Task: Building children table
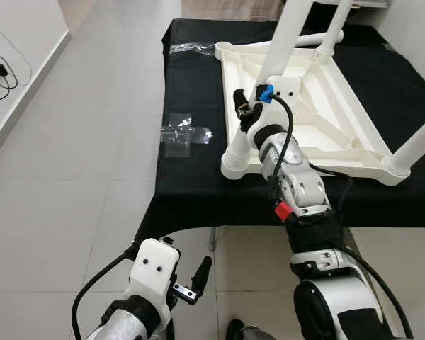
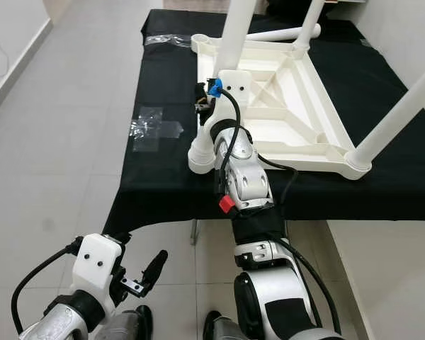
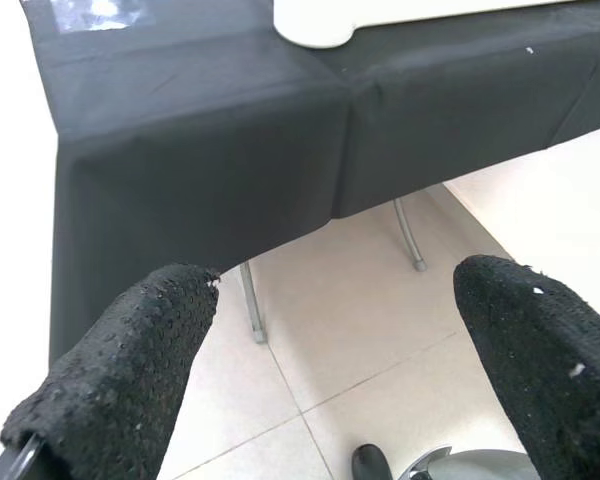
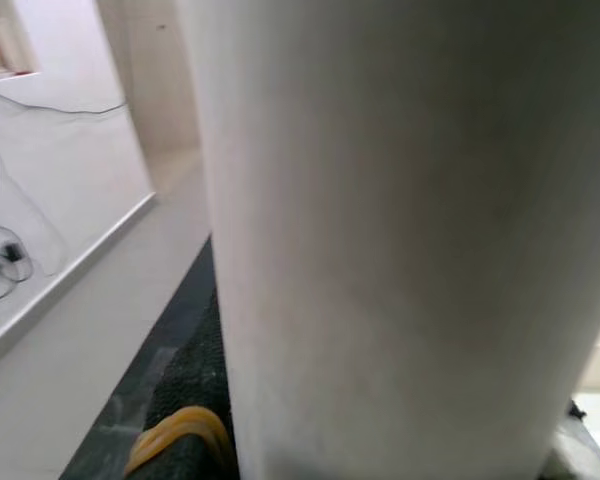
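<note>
Fingers of your right gripper (image 1: 242,106) clamp the white plastic table leg (image 1: 251,106) on the black-draped desk (image 1: 191,191); left gripper (image 1: 197,280) hangs open.

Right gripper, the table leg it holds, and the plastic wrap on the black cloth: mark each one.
right gripper (image 1: 242,108), left eye view, between its fingertips at the leg.
table leg (image 1: 287,39), left eye view, on the white shaft above the gripper.
plastic wrap (image 1: 182,133), left eye view, on the crumpled clear sheet's middle.

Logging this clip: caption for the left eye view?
Right gripper grips a white table leg on the upturned tabletop; left gripper hangs idle.
</note>
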